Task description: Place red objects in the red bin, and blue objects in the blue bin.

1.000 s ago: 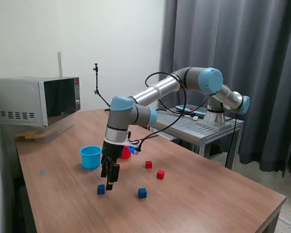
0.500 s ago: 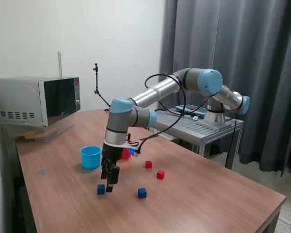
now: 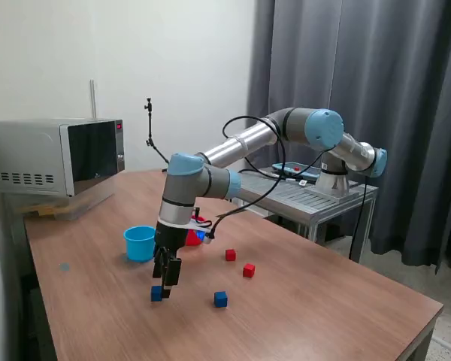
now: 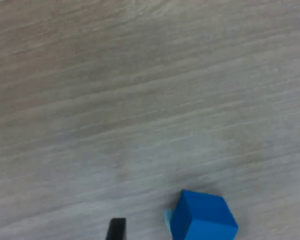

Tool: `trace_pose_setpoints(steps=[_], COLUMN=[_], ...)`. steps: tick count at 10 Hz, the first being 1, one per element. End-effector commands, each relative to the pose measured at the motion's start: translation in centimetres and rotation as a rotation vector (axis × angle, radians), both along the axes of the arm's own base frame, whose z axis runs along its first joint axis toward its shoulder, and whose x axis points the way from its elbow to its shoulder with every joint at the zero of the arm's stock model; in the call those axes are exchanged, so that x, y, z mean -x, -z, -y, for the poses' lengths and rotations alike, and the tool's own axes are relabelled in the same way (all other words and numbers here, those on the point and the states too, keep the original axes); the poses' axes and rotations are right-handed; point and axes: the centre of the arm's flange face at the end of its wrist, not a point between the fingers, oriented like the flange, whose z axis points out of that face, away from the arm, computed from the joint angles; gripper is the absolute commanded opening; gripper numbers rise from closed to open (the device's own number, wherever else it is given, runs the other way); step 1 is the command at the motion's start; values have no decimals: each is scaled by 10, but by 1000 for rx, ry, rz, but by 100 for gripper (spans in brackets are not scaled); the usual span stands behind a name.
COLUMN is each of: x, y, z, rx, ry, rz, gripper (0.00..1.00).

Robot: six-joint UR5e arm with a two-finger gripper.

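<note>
My gripper (image 3: pixel 166 283) is open and hangs just above the table, right over a dark blue cube (image 3: pixel 157 294). In the wrist view this cube (image 4: pixel 202 218) lies on the wood between my spread fingertips (image 4: pixel 116 228), touching neither. A second blue cube (image 3: pixel 221 299) lies further to the exterior view's right. Two red cubes (image 3: pixel 230 256) (image 3: pixel 249 270) lie behind it. The light blue cup (image 3: pixel 140 243) stands upright behind my gripper. The red cup (image 3: pixel 195 236) is partly hidden behind my arm.
A microwave (image 3: pixel 56 156) stands at the table's back on the exterior view's left. A metal rack (image 3: pixel 316 197) and the arm's base stand beyond the table's far edge. Dark curtains hang behind.
My gripper has shifted a little toward the exterior view's left, from beside the near blue cube to directly over it. The cubes and cups have not moved.
</note>
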Motion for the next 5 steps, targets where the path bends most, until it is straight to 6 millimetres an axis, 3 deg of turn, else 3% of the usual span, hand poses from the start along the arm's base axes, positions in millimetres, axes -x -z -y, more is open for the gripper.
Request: trace_pose_setpoints(steps=[1,5], x=[1,3], y=[3,12], z=[-1,-3], rx=[0,0], ry=[1,3], rz=[-2,1], gripper=[100,100])
